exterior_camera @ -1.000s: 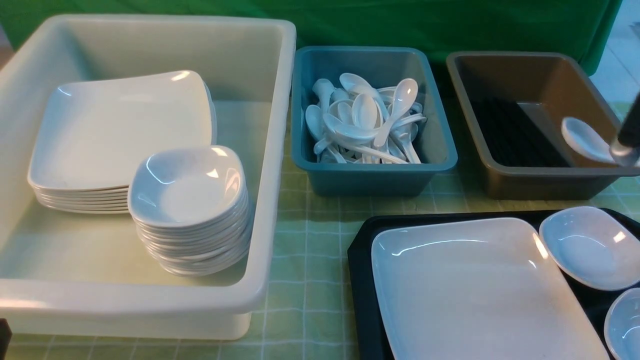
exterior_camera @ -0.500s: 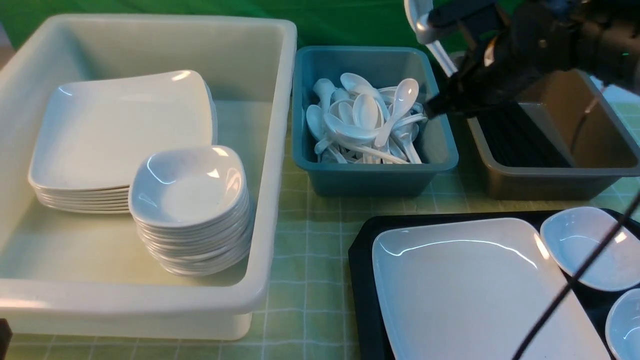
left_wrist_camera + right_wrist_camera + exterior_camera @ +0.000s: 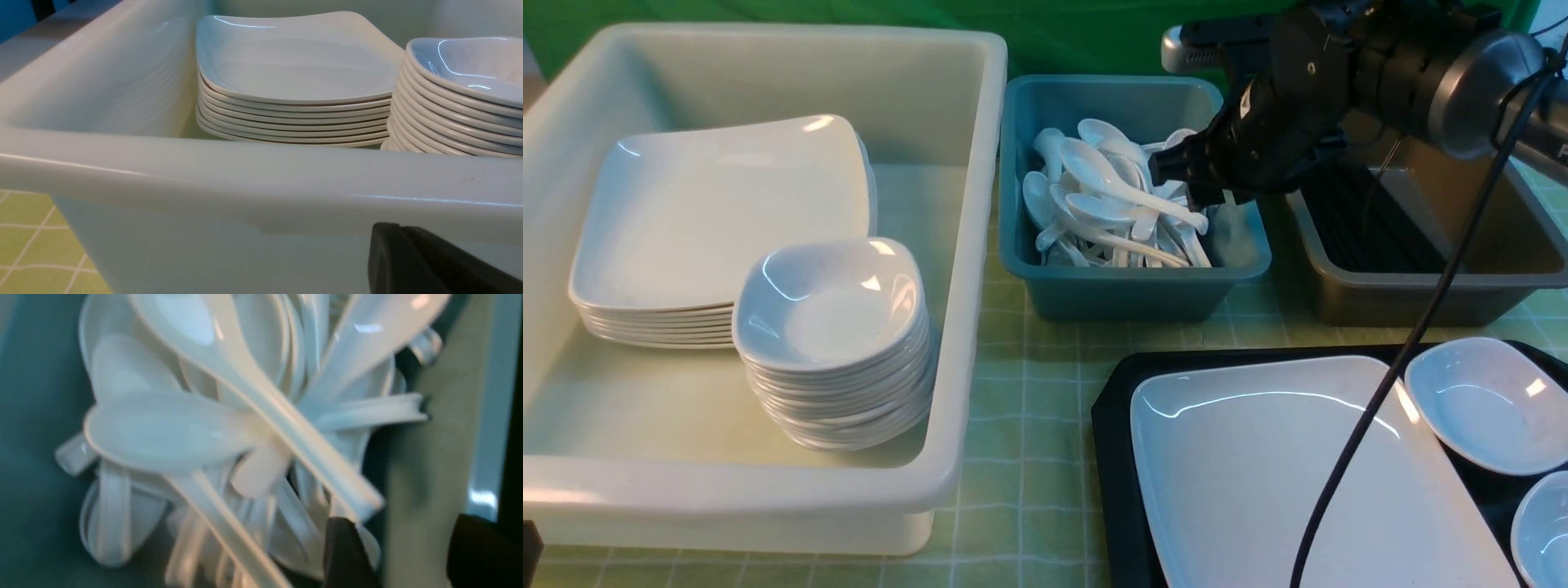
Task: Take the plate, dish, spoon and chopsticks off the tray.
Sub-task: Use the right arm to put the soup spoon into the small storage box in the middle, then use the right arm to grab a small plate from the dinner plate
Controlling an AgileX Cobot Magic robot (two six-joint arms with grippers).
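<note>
Right gripper (image 3: 412, 543) is hanging over the teal bin (image 3: 1131, 298), far centre, fingers standing well apart and gripping nothing. The spoon (image 3: 1131, 194) is lying across the spoon pile, its handle end just beside one fingertip (image 3: 347, 555). Likely risk: a finger catching that handle on withdrawal and flicking it over the rim. The arm's cable (image 3: 1380, 408) is draping across the plate (image 3: 1258, 490) on the tray (image 3: 1112, 441), near right, and could be snagging a dish (image 3: 1478, 408). Left gripper (image 3: 429, 261) is sitting closed by the white tub (image 3: 245, 175), nothing seen in it.

White tub (image 3: 727, 486), stacked bowls (image 3: 829, 327), teal bin (image 3: 1127, 294), brown bin (image 3: 1413, 302), checked cloth (image 3: 1029, 408)
</note>
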